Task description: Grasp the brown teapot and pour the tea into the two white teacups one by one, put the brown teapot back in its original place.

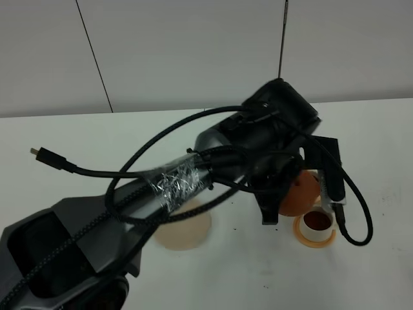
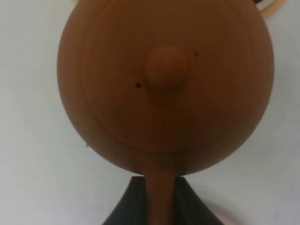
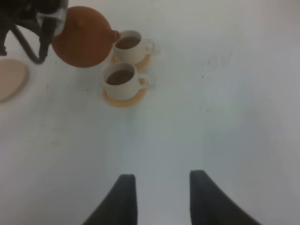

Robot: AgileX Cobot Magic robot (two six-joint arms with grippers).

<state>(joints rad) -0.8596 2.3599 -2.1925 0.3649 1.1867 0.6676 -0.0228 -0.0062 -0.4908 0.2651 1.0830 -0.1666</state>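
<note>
second cup under the spout, teapot not yet home

the left gripper [image 2: 161, 206] has its jaws clamped on the handle of the brown teapot [image 3: 82, 42], held in the air above the worktop [image 3: 225, 93] with its spout at the rim of the farther of the two white teacups [image 3: 132, 46]. the nearer cup [image 3: 123, 79] holds the tea [image 3: 119, 76], and the farther one shows dark liquid too, so the pouring looks close to done. each cup sits on an orange coaster [image 3: 124, 99]. the pale trivet [image 1: 184, 226], the original place, lies bare toward the worktop's middle; returning the pot there is what remains. the right gripper [image 3: 161, 199] hangs idle, jaws apart and holding nothing.
</note>
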